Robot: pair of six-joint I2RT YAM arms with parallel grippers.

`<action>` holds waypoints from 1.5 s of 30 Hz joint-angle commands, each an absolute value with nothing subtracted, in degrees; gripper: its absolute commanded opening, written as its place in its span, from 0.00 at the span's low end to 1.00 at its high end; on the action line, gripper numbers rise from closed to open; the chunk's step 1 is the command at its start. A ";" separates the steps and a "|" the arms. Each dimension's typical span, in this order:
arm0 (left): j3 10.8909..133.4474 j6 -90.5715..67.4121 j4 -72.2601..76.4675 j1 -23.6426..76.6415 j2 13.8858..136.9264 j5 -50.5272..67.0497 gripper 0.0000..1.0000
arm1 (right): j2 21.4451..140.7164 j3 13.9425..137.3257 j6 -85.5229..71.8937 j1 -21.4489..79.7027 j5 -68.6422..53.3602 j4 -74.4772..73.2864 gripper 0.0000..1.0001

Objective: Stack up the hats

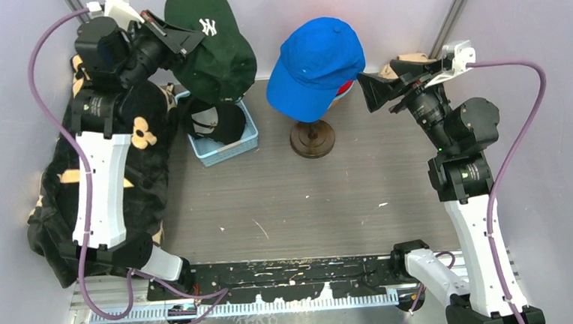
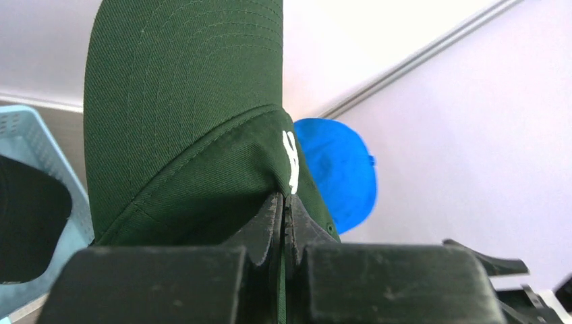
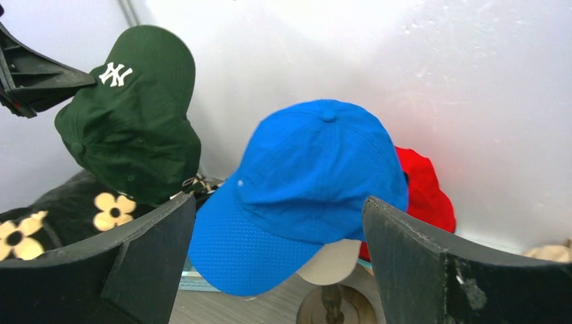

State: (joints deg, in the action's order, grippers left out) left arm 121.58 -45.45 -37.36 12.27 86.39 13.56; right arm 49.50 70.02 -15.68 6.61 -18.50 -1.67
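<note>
Left gripper [image 1: 186,40] is clenching the green cap [image 1: 217,57]; right gripper [image 1: 366,93] is standing wide open beside the blue cap [image 1: 315,66]

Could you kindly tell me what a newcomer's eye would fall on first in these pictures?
The bright blue baseball cap sits on a cream head form on a stand at mid-table. At back left, the left pincer is shut on the dark green NY cap, held aloft; the right pincer gapes open beside the blue baseball cap.
</note>
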 commanded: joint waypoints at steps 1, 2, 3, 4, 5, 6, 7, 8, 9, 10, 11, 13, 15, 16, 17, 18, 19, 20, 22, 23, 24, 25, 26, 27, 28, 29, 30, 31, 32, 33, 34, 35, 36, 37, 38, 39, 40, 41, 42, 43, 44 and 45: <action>127.63 -45.10 -40.58 12.46 83.90 18.29 0.00 | 52.02 75.10 -19.11 6.65 -24.84 0.01 0.97; 128.43 -45.09 -41.22 12.47 83.87 18.92 0.00 | 52.72 75.80 -19.76 6.74 -25.55 0.53 0.97; 128.71 -45.15 -41.75 12.44 83.74 19.50 0.00 | 53.37 76.56 -20.45 7.01 -26.34 1.10 0.97; 128.65 -45.24 -42.09 12.47 83.49 20.01 0.00 | 54.12 77.19 -21.15 7.40 -27.00 1.54 0.96; 128.40 -45.26 -42.22 12.47 83.01 20.30 0.00 | 54.84 78.02 -21.58 8.02 -27.48 1.94 0.96; 127.88 -45.26 -42.35 12.48 82.62 20.50 0.00 | 55.68 78.70 -21.69 8.81 -27.59 2.09 0.96; 127.31 -45.31 -42.30 12.48 82.07 20.36 0.00 | 56.41 79.52 -21.60 9.77 -27.33 2.03 0.96; 126.60 -45.41 -42.07 12.48 81.56 20.22 0.00 | 57.29 80.37 -21.24 11.00 -27.04 1.67 0.96; 125.89 -45.60 -41.65 12.44 81.05 20.22 0.00 | 58.15 81.33 -20.72 12.66 -26.69 1.26 0.96; 125.19 -45.88 -41.20 12.47 80.62 20.20 0.00 | 59.15 82.49 -20.21 13.96 -26.24 0.85 0.96; 124.75 -46.19 -40.81 12.48 80.44 20.18 0.00 | 60.05 83.44 -19.78 15.32 -25.69 0.40 0.96; 124.43 -46.68 -40.15 12.48 80.38 20.52 0.00 | 61.99 85.13 -18.96 17.92 -24.33 -0.39 0.96; 124.81 -47.13 -39.85 12.48 80.52 20.73 0.00 | 63.77 86.52 -18.10 20.67 -22.97 -0.91 0.96; 124.88 -47.39 -39.49 12.48 80.70 20.81 0.00 | 65.09 87.36 -17.58 22.26 -21.79 -1.45 0.96; 124.97 -47.53 -39.22 12.48 80.74 20.79 0.00 | 65.96 88.03 -16.86 24.06 -20.84 -1.95 0.96; 125.11 -47.69 -38.98 12.48 80.94 20.67 0.00 | 66.81 88.61 -16.04 25.95 -19.60 -2.46 0.96; 125.19 -47.80 -38.71 12.45 81.11 20.66 0.00 | 67.73 89.15 -15.09 27.96 -18.29 -2.90 0.96; 125.30 -47.89 -38.48 12.48 81.22 20.59 0.00 | 68.74 89.61 -14.03 30.05 -16.98 -3.41 0.96; 125.28 -47.98 -38.13 12.48 81.56 20.12 0.00 | 70.87 90.79 -12.03 34.01 -14.15 -4.89 0.97; 125.47 -47.94 -38.14 12.48 81.79 19.97 0.00 | 71.87 91.27 -11.13 36.08 -12.55 -5.40 0.97; 125.43 -47.91 -38.10 12.46 82.07 19.69 0.00 | 72.82 91.61 -10.11 38.08 -10.74 -5.58 0.97; 125.37 -47.98 -38.02 12.47 82.20 19.55 0.00 | 73.66 91.66 -9.03 40.53 -8.70 -5.38 0.97; 125.46 -48.06 -37.95 12.48 82.43 19.56 0.00 | 74.28 91.63 -8.15 42.21 -6.63 -4.93 0.97; 125.39 -48.15 -37.78 12.48 82.44 19.39 0.00 | 74.86 91.27 -7.13 43.96 -4.54 -4.26 0.97; 125.21 -48.28 -37.46 12.44 82.45 19.38 0.00 | 75.23 90.96 -6.02 45.42 -2.33 -3.22 0.98; 125.05 -48.41 -37.14 12.47 82.48 19.33 0.00 | 75.57 90.44 -4.51 47.03 -0.24 -2.00 0.98; 124.96 -48.50 -37.04 12.48 82.51 19.29 0.00 | 75.85 89.56 -2.78 48.65 2.54 -0.52 0.98; 124.85 -48.44 -36.94 12.44 82.53 19.19 0.00 | 76.20 88.88 -1.16 49.94 4.16 0.86 0.98; 124.89 -48.44 -37.01 12.47 82.58 19.17 0.00 | 76.51 88.38 0.13 50.99 5.27 2.19 0.99; 124.85 -48.43 -37.15 12.44 82.73 19.21 0.00 | 76.80 88.08 1.15 51.82 6.25 3.19 0.99; 124.81 -48.35 -37.20 12.45 82.77 19.20 0.00 | 77.09 87.87 1.93 52.57 7.24 4.07 0.99; 124.62 -48.30 -37.14 12.48 82.78 19.16 0.00 | 77.34 87.58 2.81 53.39 8.30 4.95 0.99; 124.11 -48.26 -37.07 12.48 82.65 19.12 0.00 | 77.62 87.38 3.72 54.17 9.24 5.75 0.99; 123.80 -48.25 -36.98 12.48 82.58 18.96 0.00 | 77.80 87.02 4.70 54.92 10.11 6.76 0.99; 123.51 -48.13 -36.94 12.48 82.45 18.84 0.00 | 78.11 86.88 5.60 55.71 10.98 7.60 0.99; 123.12 -48.23 -36.75 12.48 82.34 18.81 0.00 | 78.58 86.91 6.40 56.37 11.72 8.25 0.99; 122.68 -48.37 -36.59 12.48 82.20 18.77 0.00 | 79.21 87.22 7.22 56.94 13.02 8.68 0.99; 122.29 -48.42 -36.50 12.44 82.03 18.77 0.00 | 79.91 87.62 8.20 57.67 14.53 9.07 0.99; 122.01 -48.50 -36.35 12.47 81.88 18.74 0.00 | 80.64 88.01 8.92 58.14 15.08 9.51 0.99; 121.51 -48.49 -36.19 12.48 81.57 18.68 0.00 | 81.59 88.37 9.38 58.44 15.36 9.86 0.99; 121.14 -48.40 -36.21 12.52 81.29 18.42 0.00 | 82.36 89.08 9.55 58.73 15.38 10.07 0.99; 120.82 -48.31 -36.20 12.47 81.08 18.14 0.00 | 83.14 89.59 9.60 59.04 15.42 10.18 0.99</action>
State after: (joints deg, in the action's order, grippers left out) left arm 121.27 -47.92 -41.25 12.32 83.24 18.83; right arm 80.47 86.67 5.87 57.74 11.51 5.17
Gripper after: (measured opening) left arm 0.007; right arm 0.989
